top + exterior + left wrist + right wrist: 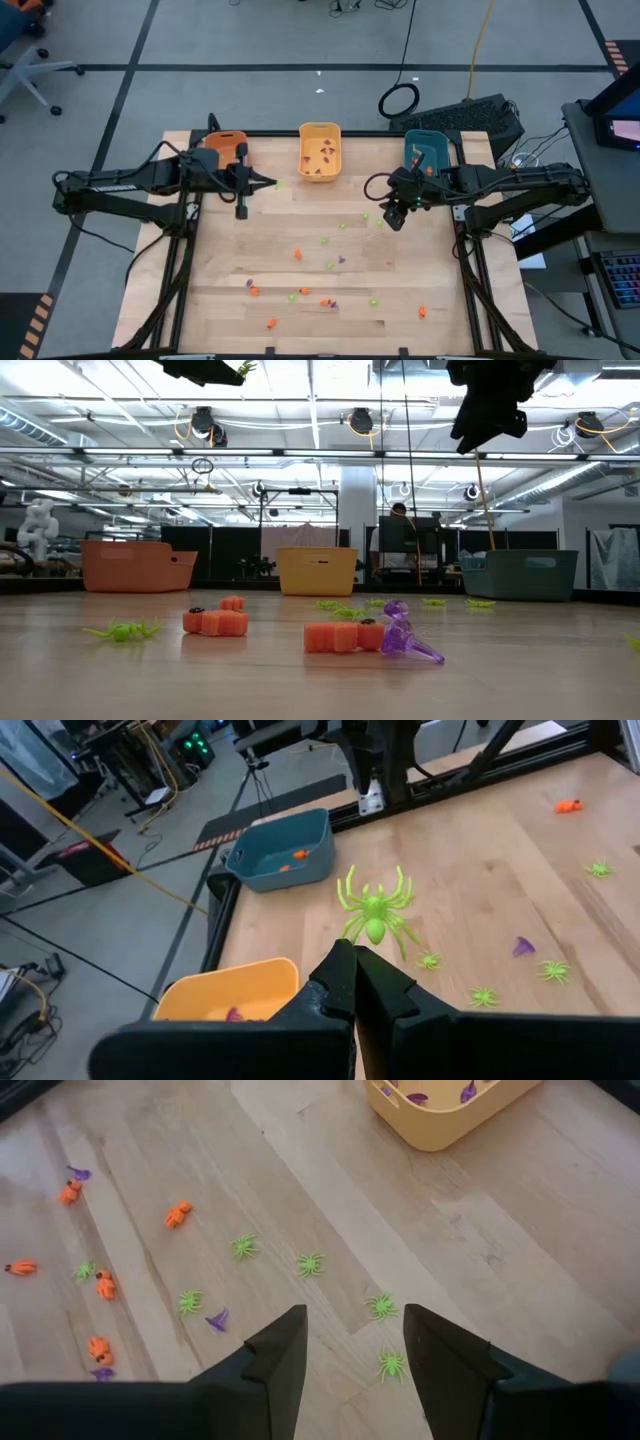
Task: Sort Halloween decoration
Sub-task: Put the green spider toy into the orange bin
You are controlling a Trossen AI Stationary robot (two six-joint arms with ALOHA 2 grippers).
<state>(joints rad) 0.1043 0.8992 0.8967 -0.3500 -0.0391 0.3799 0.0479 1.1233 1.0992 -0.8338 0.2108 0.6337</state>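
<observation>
Green spider (pixel 375 910) pinched in left hand (pixel 352 968) by a leg only; could slip off mid-carry. Right hand (pixel 355 1342) part open, empty, over bench (pixel 400 300).

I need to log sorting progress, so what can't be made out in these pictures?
- Orange bin: the left arm covers part of its inside in the high view; the low view shows only its wall.
- Teal bin: only two orange trinkets show; the near end of its floor is hidden by the right arm in the high view.

Light green spider (pixel 375 910); purple trinkets (pixel 217 1320); orange trinkets (pixel 177 1214) on pale wooden table (pixel 400 300). Bins: orange (pixel 222 146), yellow (pixel 320 150), teal (pixel 428 148).
</observation>
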